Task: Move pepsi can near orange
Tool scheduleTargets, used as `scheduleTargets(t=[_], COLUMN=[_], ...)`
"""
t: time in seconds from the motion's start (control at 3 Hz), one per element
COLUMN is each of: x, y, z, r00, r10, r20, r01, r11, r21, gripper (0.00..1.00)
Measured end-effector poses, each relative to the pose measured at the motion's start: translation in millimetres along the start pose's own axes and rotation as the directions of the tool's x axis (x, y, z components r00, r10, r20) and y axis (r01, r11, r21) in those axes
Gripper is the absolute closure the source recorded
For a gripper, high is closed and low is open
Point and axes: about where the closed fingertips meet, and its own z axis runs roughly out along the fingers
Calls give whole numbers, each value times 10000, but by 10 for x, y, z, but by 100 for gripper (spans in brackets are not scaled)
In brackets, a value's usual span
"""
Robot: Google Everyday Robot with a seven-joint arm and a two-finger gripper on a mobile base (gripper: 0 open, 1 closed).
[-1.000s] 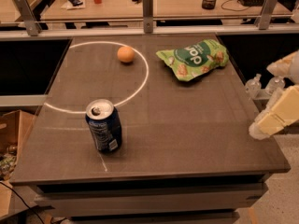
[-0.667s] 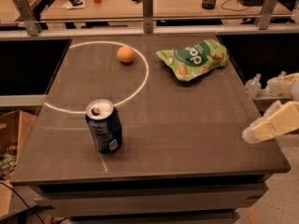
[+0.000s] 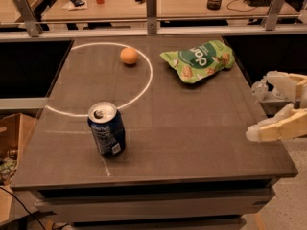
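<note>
Pepsi can [image 3: 106,129] stands upright on the worktop [image 3: 192,119], well apart from the orange [image 3: 128,56] and the green snack bag [image 3: 199,60]. The hand [image 3: 255,110] is at the right edge, fingers spread.

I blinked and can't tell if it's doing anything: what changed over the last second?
The gripper, open and empty beside the right edge of the table, crept slightly left toward it. Nothing was grasped or released. The pepsi can, orange and green snack bag stayed put.

we counted one pepsi can [image 3: 106,135], one orange [image 3: 128,56], one green snack bag [image 3: 199,60] on one desk [image 3: 192,128], and one pincer [image 3: 259,107] at its right edge, fingers [image 3: 280,128] apart.
</note>
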Motion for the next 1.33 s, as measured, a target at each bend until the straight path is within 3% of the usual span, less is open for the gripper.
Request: scheduleTargets(t=[0.33,0.67,1.0,1.33], x=[-276,-277,-238,-162], y=[94,95,364,799], z=[1,2,138,433], r00=[9938,9938,9926,9869], r10=[240,239,269,73], r20=[1082,1082,1182,1610], r01=[-209,-208,-218,25], r11=[9993,9993,9988,9982], r21=[-298,-299,-446,-607], gripper=[0,0,0,0])
